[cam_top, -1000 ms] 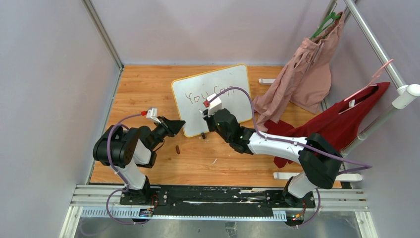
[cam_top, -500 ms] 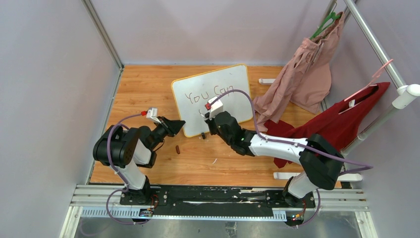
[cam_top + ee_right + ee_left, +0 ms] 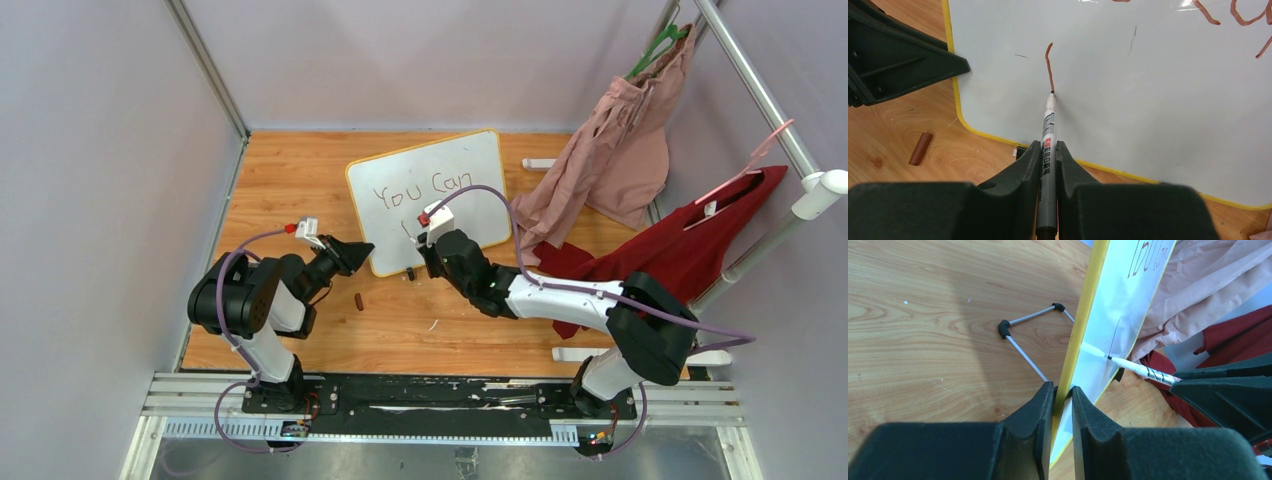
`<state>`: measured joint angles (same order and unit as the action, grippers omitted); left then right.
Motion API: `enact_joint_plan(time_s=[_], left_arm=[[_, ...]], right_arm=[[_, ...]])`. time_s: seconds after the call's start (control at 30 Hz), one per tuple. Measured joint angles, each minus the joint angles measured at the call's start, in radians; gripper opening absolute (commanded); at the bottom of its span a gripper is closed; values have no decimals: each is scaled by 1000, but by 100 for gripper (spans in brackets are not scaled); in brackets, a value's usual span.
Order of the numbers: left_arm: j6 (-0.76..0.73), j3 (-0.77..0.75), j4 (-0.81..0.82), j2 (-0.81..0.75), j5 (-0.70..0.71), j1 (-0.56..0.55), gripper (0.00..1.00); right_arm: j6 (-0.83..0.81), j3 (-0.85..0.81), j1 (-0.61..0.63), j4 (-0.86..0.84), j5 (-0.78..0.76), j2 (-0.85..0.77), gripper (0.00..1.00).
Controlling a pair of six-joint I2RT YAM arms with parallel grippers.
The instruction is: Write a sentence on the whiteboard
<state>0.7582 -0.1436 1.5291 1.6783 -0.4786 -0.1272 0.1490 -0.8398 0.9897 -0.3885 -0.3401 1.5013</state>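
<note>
The whiteboard (image 3: 470,160) stands tilted on the wooden floor, with a yellow frame. "You Can" of the sentence (image 3: 425,188) runs across its upper half in reddish-brown. My left gripper (image 3: 368,248) is shut on the whiteboard's yellow left edge (image 3: 1075,355), one jaw on each face, near the lower corner. My right gripper (image 3: 1048,144) is shut on a grey marker (image 3: 1048,130). The marker's tip touches the whiteboard (image 3: 1148,100) at the bottom end of a short vertical stroke (image 3: 1049,65) below the first line. From the left wrist the marker (image 3: 1143,369) meets the board face (image 3: 1128,305).
A brown marker cap (image 3: 359,301) lies on the floor below the board's lower left corner. A pink garment (image 3: 620,150) and a red garment (image 3: 690,250) hang from a metal rack (image 3: 760,90) at the right. The board's wire foot (image 3: 1028,335) sticks out behind it.
My right gripper has slid towards the near edge of the board with the marker, drawing the vertical stroke and uncovering "Can". The left gripper and the board have stayed put.
</note>
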Motion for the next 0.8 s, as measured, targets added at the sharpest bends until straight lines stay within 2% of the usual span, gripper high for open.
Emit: enact_joint_plan(time_s=[0.8], left_arm=[[0,0,0,0,-2,0,0]], right_arm=[[3,-43,5,43,0,6,0]])
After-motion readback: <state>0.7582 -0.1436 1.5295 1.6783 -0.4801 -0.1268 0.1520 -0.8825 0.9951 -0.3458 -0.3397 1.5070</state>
